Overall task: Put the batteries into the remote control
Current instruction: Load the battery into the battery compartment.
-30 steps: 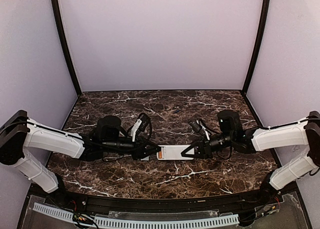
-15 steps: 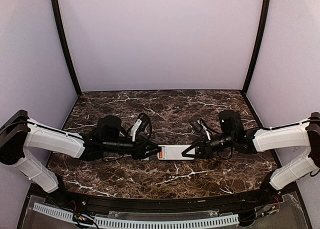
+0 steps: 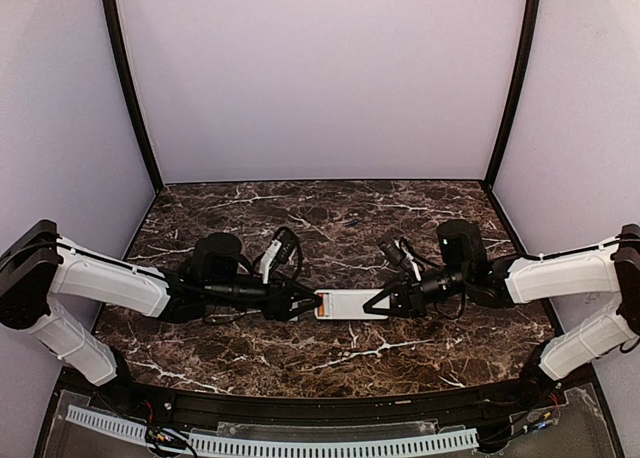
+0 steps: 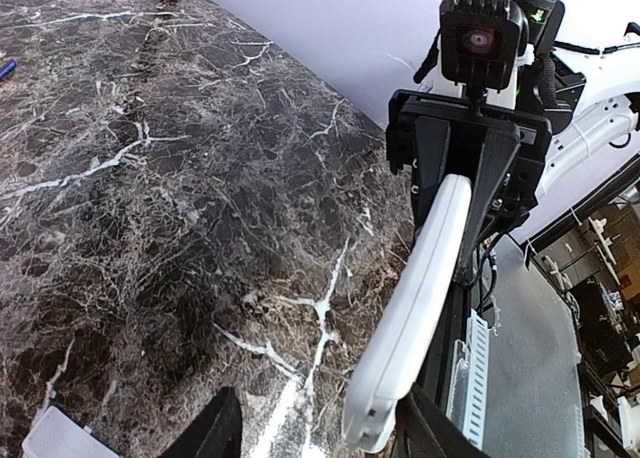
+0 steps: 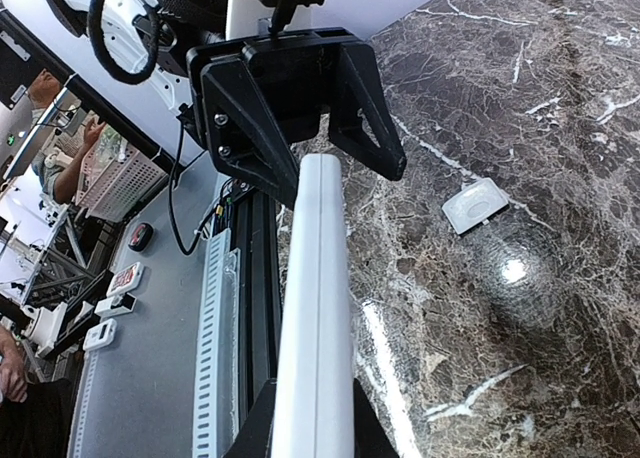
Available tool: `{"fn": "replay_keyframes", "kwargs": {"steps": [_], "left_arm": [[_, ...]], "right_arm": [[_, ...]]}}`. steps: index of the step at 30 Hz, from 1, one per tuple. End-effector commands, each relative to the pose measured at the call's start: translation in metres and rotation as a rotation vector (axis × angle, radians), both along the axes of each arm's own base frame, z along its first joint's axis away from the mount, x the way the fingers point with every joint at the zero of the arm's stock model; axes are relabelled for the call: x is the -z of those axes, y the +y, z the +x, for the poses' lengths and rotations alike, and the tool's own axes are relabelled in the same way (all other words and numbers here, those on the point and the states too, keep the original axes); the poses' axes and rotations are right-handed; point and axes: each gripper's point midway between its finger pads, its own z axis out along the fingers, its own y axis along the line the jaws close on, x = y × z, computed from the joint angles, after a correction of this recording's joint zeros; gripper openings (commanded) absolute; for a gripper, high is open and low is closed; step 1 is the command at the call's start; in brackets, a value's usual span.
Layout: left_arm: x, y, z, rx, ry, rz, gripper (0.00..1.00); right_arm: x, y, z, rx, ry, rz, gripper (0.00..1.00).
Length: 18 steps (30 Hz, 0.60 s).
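While right hand point(image 3: 378, 303) grips remote point(image 3: 350, 305), cover point(image 5: 477, 204) — nearby

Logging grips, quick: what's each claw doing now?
Left claw: open, astride one end of the slim white plastic remote control.
Right claw: closed, holding its other end.

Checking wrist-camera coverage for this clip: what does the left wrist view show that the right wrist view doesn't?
Only left wrist: the right gripper head-on, clamped on the remote control's far end, plus a small blue object at the frame edge. Only right wrist: the left gripper head-on, jaws spread around the remote's other end. Both: remote, white cover plate, marble table.
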Motion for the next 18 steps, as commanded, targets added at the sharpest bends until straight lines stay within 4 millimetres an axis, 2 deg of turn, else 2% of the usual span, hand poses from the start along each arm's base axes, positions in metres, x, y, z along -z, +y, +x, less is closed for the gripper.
{"fn": "replay_keyframes", "kwargs": {"steps": [1, 5, 9, 11, 18], "left_arm": [[0.001, -0.003, 0.006, -0.015, 0.021, -0.006, 0.52], [0.011, -0.003, 0.014, -0.054, 0.043, 0.028, 0.46], [0.019, -0.001, 0.019, -0.084, 0.055, 0.059, 0.28], [0.021, -0.002, 0.019, -0.084, 0.055, 0.065, 0.23], [0.032, 0.004, 0.025, -0.111, 0.05, 0.148, 0.22]], "right_arm": [[-0.011, 0.006, 0.005, -0.007, -0.048, 0.03, 0.0], [-0.012, 0.005, 0.004, -0.01, -0.051, 0.035, 0.0], [-0.014, 0.004, 0.002, -0.01, -0.058, 0.041, 0.0], [-0.012, 0.003, 0.003, -0.004, -0.054, 0.036, 0.0], [-0.009, -0.004, 0.01, 0.031, -0.03, 0.039, 0.0]]}}
